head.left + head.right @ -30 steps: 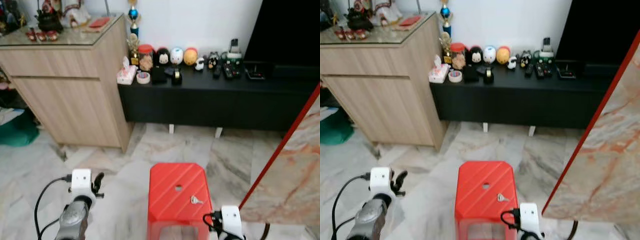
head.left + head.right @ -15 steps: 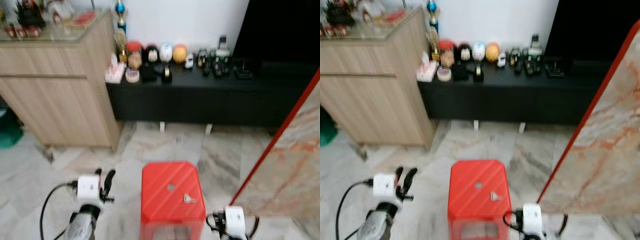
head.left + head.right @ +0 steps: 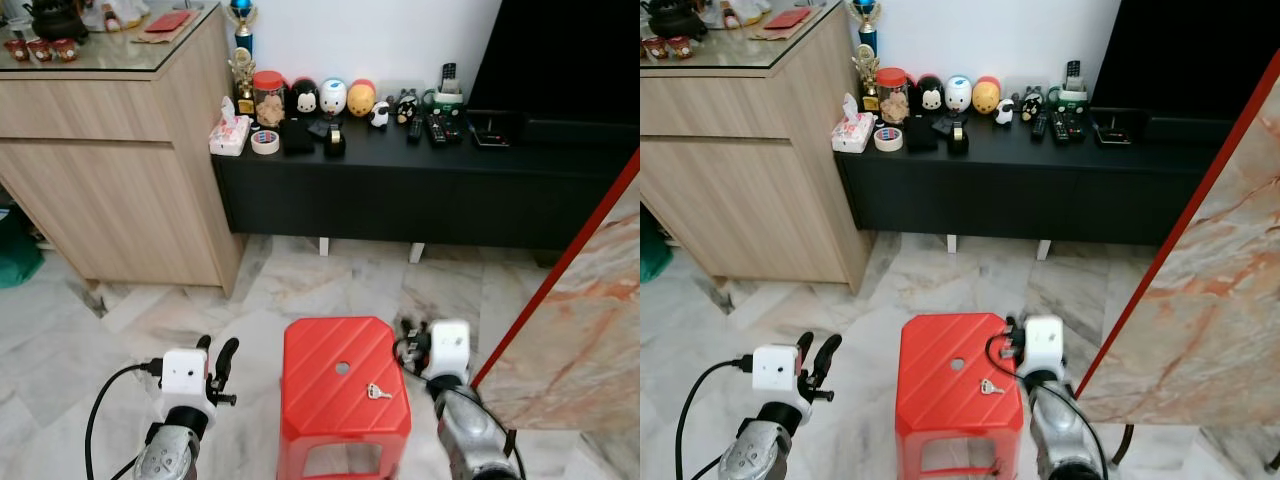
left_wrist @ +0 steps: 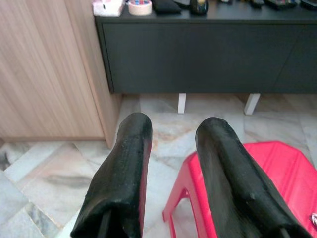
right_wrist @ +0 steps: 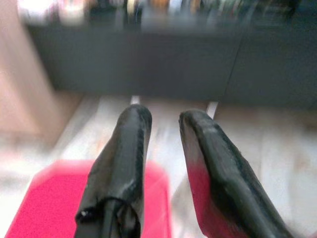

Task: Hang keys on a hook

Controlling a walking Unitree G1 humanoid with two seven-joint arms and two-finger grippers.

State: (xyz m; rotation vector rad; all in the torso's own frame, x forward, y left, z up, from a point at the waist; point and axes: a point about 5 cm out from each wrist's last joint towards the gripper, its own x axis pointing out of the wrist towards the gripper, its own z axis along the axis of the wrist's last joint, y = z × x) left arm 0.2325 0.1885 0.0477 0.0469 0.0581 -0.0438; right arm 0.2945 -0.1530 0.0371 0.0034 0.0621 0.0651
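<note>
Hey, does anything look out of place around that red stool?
One thing: a small silver key lies loose on top of the red plastic stool, near its right edge, an odd resting spot for a key. A large marble-patterned slab leans tilted on the right. The black cabinet's clutter looks orderly, nothing spilled.

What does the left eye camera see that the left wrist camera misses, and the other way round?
Left eye view extras: the whole top of the red stool with the key lying on it, the right gripper at the stool's right edge, and the round toy figures on the black console.

Left wrist view extras: a close look along the left gripper's two black fingers, held apart.

Shared: the stool, the console, the wooden cabinet, the tape roll.
</note>
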